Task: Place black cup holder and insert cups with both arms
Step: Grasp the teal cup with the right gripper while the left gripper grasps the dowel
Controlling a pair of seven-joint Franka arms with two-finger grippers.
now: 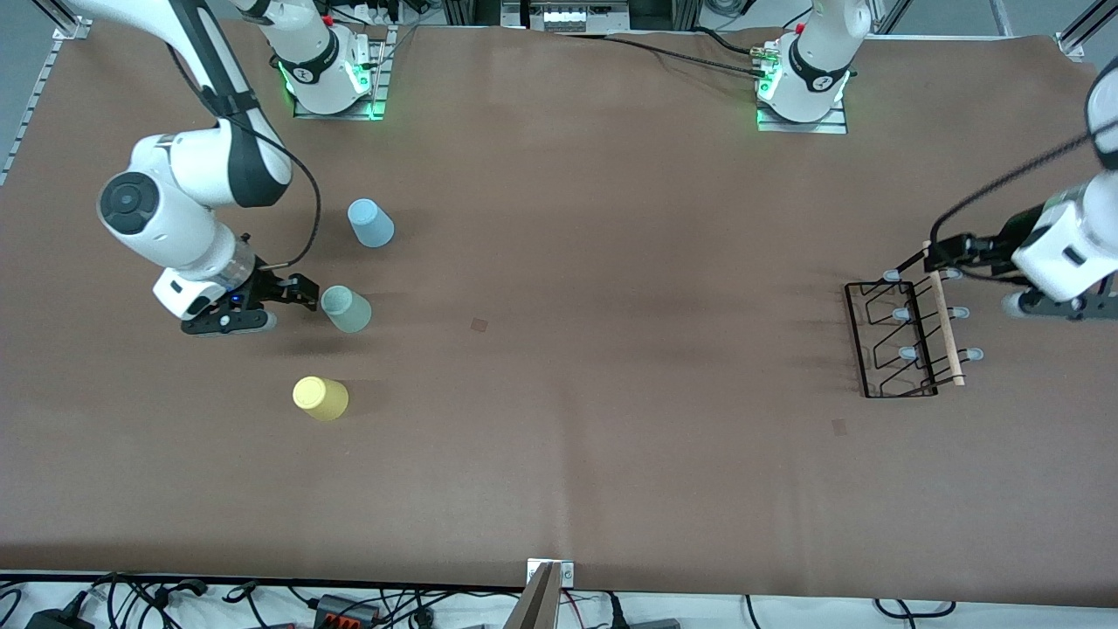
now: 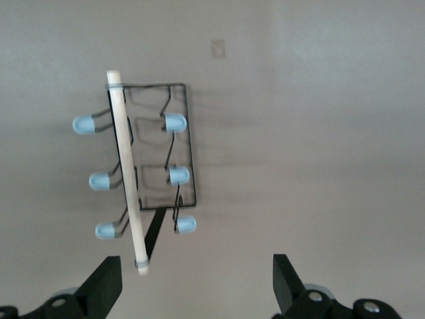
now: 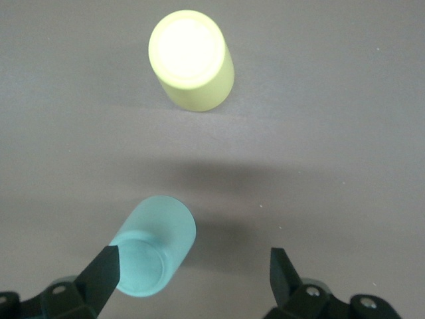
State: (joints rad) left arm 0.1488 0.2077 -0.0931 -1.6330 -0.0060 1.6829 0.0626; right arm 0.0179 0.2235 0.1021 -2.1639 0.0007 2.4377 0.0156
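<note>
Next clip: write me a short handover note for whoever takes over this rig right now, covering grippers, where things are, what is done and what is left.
Left gripper: open, empty, over the table beside the black cup holder's wooden handle, at the left arm's end.
Right gripper: open, empty, low by the pale green cup, not gripping it.
Light blue cup stands farther from the front camera than the green one, yellow cup nearer; all upside down at the right arm's end.
Done: nothing placed yet.
Left: place the holder, insert all three cups.
</note>
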